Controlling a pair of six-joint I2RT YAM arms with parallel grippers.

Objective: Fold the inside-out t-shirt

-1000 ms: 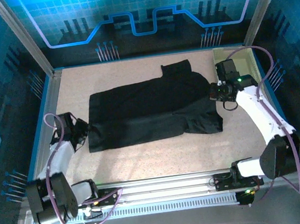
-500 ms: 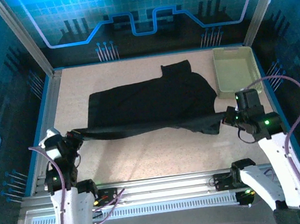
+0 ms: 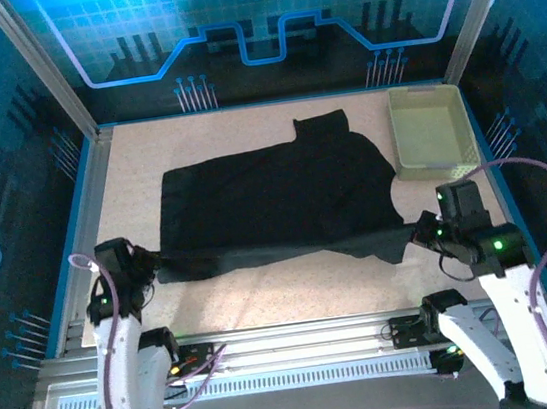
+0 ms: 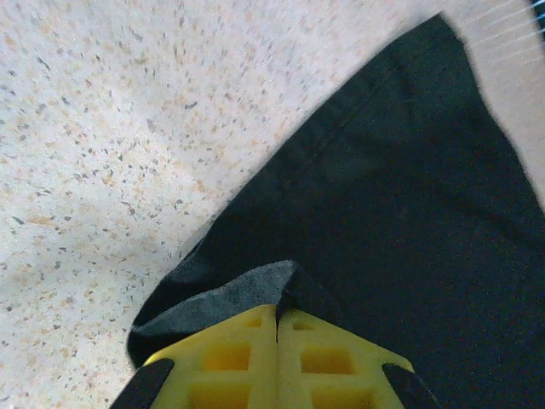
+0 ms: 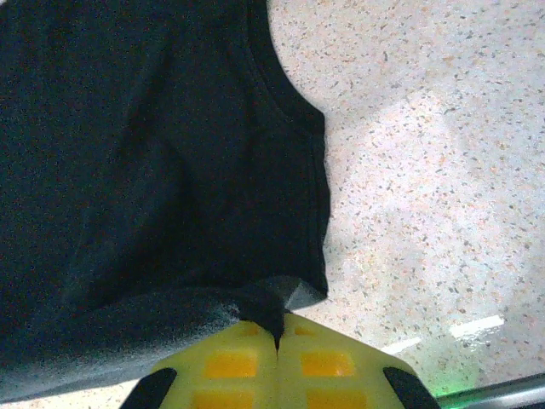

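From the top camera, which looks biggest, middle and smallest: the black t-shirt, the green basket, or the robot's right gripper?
1. t-shirt: by far the largest.
2. basket: clearly smaller.
3. right gripper: smallest, though it sits nearer the camera, which may make it look bigger.

At 6 o'clock you see your left gripper's [image 4: 278,311] yellow plastic fingers pressed together, pinching a folded edge of the plain black soft fabric t-shirt [image 4: 400,213]. The cloth spreads toward 2 o'clock, and the speckled beige tabletop [image 4: 128,128] covers 9 to 12 o'clock.
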